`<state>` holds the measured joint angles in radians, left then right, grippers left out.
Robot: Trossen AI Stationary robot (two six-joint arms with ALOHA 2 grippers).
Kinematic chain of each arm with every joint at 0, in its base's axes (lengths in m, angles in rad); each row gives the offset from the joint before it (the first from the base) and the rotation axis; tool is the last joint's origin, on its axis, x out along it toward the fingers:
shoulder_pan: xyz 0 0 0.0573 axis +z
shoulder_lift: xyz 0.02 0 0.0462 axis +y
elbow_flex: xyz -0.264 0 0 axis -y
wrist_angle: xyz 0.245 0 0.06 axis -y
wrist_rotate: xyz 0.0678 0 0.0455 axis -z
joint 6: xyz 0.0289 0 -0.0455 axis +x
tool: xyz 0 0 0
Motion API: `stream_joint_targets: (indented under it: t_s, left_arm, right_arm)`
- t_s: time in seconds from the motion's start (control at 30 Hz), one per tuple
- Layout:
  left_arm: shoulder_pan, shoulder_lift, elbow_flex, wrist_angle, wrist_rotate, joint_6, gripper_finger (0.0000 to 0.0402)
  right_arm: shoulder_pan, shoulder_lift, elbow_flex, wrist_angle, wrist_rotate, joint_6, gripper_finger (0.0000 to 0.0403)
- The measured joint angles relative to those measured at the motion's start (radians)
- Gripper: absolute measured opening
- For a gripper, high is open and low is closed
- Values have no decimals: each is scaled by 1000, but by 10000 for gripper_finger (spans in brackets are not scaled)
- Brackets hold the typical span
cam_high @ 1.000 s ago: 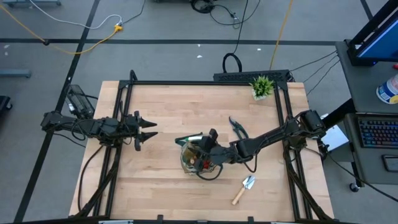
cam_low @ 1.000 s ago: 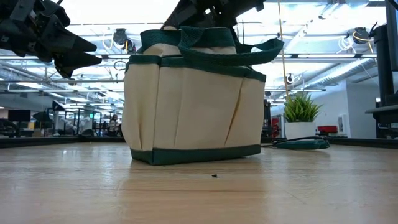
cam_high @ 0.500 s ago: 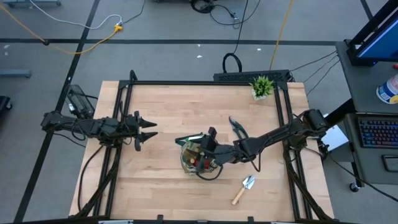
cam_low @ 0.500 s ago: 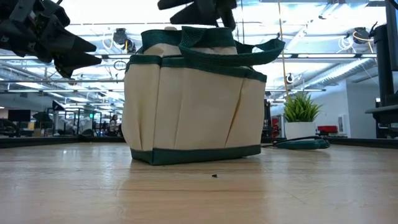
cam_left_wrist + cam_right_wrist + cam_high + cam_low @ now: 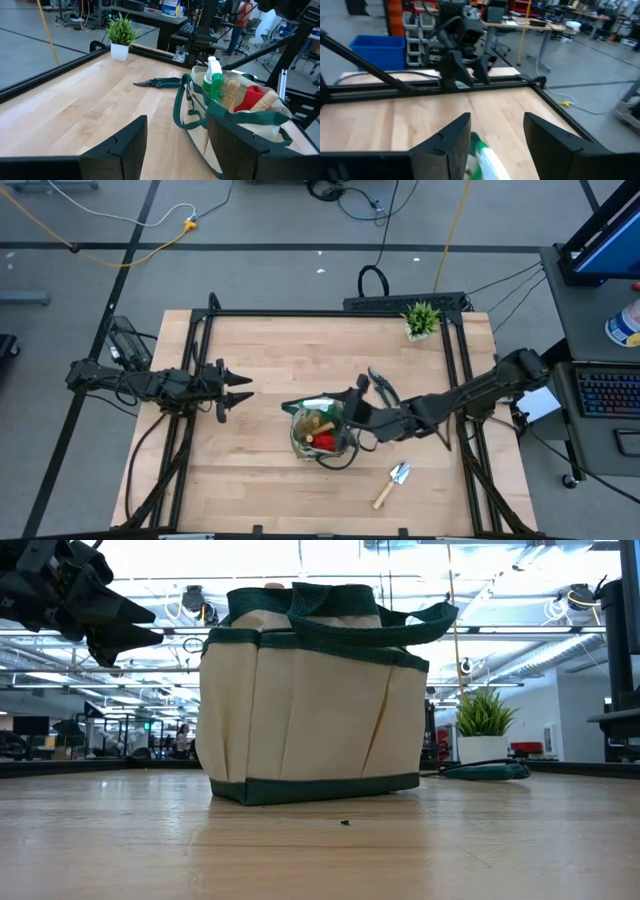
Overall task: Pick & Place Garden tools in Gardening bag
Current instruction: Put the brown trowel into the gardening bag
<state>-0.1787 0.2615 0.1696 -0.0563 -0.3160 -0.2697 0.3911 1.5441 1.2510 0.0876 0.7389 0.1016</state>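
Fingers apart and empty on the right gripper (image 5: 352, 402), just beside the round beige fabric gardening bag with dark green trim (image 5: 318, 430) at mid-table; red glove (image 5: 325, 441) inside. Wooden-handled metal trowel (image 5: 391, 484) lies nearby. Left gripper (image 5: 240, 391) waits spread, well apart.

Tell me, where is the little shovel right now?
In the high view, the trowel lies flat on the table's right front part, apart from the gardening bag and just in front of the right arm's pincer.
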Motion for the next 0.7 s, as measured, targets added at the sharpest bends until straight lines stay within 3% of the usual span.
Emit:
stream_joint_targets:
  t_s: [0.1,0.43,0.5,0.7]
  left_arm:
    - [0,0,0,1,0,-3,212]
    - [0,0,0,5,0,-2,212]
    - [0,0,0,5,0,-1,212]
    - [0,0,0,6,0,-1,212]
  right_arm:
    - [29,-51,0,-119,49,43,173]
    - [113,-178,0,-541,40,392,173]
    - [126,-191,0,-623,-19,472,173]
    - [158,-209,0,-791,-322,691,173]
